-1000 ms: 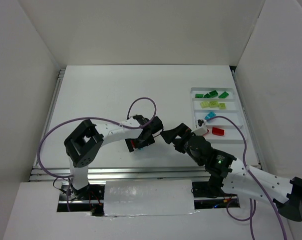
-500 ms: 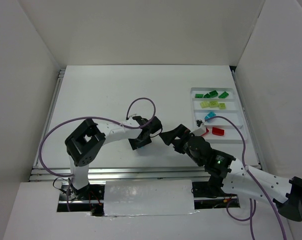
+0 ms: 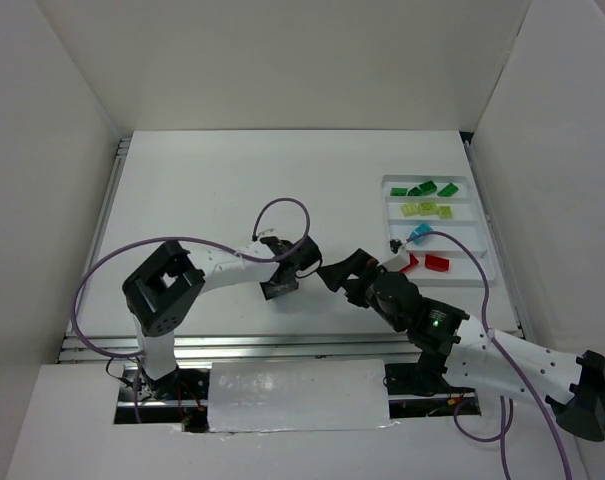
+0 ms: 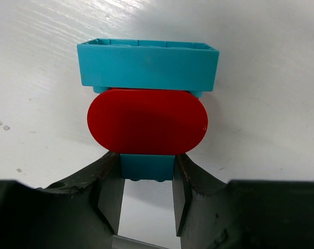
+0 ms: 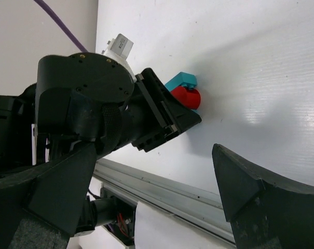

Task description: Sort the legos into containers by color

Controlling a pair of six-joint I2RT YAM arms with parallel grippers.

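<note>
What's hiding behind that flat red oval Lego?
Two cyan plastic bricks: a wide one shows above the red oval piece, a narrow one below, between the black fingers. The red piece joins them.

Left claw (image 4: 146, 171) stands before right claw (image 5: 154, 155) (bare table (image 5: 260, 62) beyond).

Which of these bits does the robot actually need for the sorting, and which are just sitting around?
Needed: cyan and red bricks held by the left gripper; white tray; sorted bricks in it.
Just around: purple cables; metal rail; white cover strip by the arm bases.
</note>
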